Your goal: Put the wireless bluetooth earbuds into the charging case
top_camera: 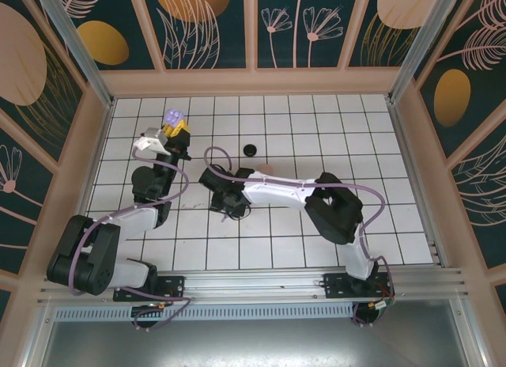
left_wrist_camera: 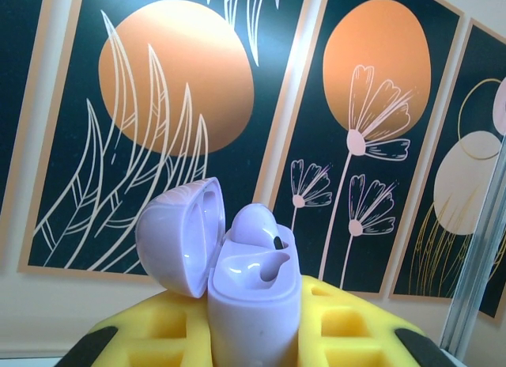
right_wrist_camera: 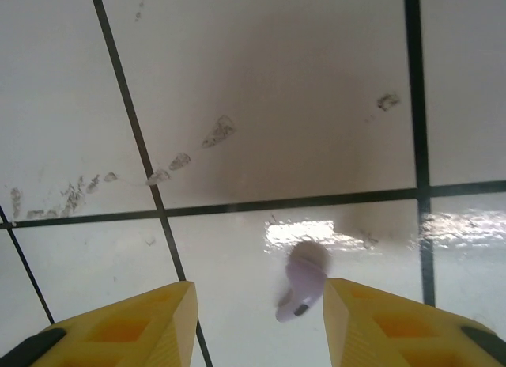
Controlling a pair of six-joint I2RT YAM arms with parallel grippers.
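Note:
My left gripper [top_camera: 177,132] is shut on a lilac charging case [left_wrist_camera: 253,304], held upright off the floor with its lid [left_wrist_camera: 178,236] swung open to the left. One lilac earbud [left_wrist_camera: 257,225] sits in the case's far slot, and the near slot is empty. In the top view the case [top_camera: 175,116] shows at the far left of the tiled floor. My right gripper [right_wrist_camera: 259,294] is low over a white tile with its jaws apart. A second lilac earbud [right_wrist_camera: 304,280] lies on the tile between its yellow fingers [right_wrist_camera: 371,319], close against the right one and clear of the left.
A small black round object [top_camera: 250,149] lies on the floor beyond the right gripper [top_camera: 231,209]. The floor is white tiles [top_camera: 332,138] with dark grout, walled in by patterned panels. Scuff marks [right_wrist_camera: 190,149] dot the tile ahead of the right fingers.

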